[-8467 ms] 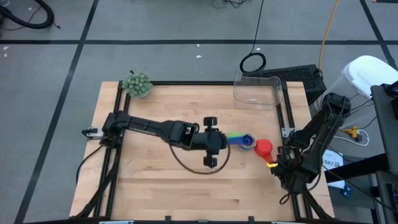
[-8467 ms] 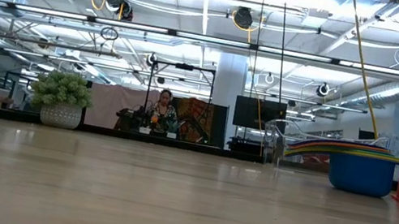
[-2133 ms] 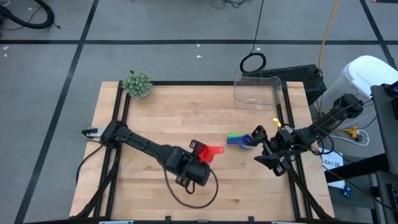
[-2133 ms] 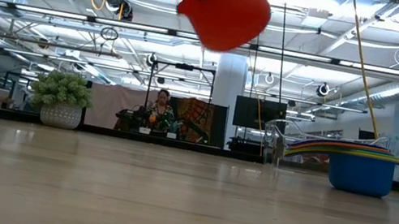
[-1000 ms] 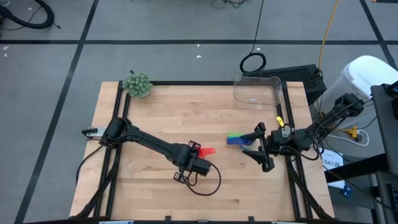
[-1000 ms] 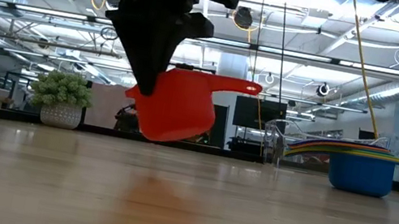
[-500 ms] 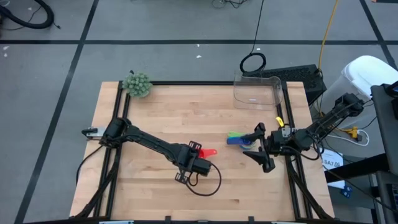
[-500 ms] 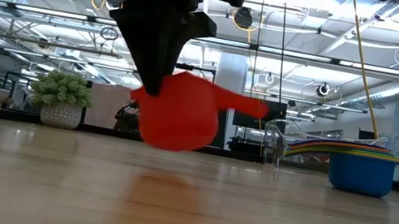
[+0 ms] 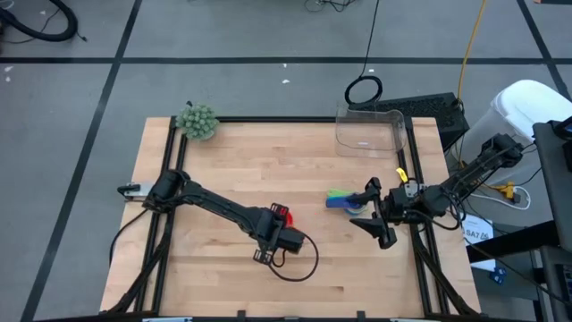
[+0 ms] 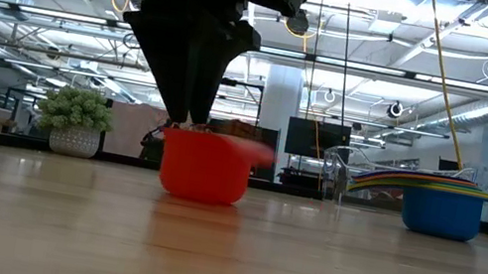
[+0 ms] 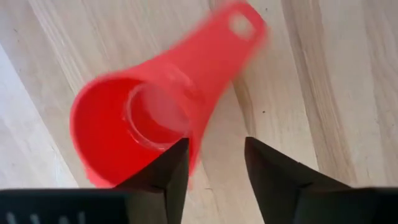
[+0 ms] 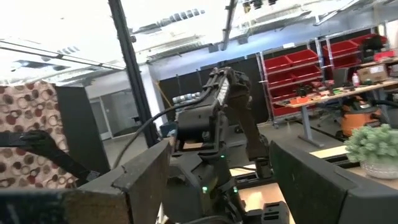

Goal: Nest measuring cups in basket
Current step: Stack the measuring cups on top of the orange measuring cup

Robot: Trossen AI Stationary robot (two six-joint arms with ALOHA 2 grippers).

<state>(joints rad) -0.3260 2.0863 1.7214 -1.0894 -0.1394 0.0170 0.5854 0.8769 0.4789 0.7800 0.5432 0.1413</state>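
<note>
Red measuring cup [image 10: 206, 166] is sitting upright on the table [image 9: 223, 170] around the middle, a bit toward the near edge, with the left tool [image 11: 214, 165] right over it. That tool's fingers are spread apart, one tip at the cup's rim and the other beside the handle, so it's not gripping anything. Off to the right, the other measuring cups [image 9: 344, 199] sit nested in a stack, blue one at the bottom. The right tool [image 9: 375, 217] hangs just right of that stack with its fingers wide open and empty. The clear basket [image 9: 369, 131] sits at the far right corner, well apart from the cups.
</note>
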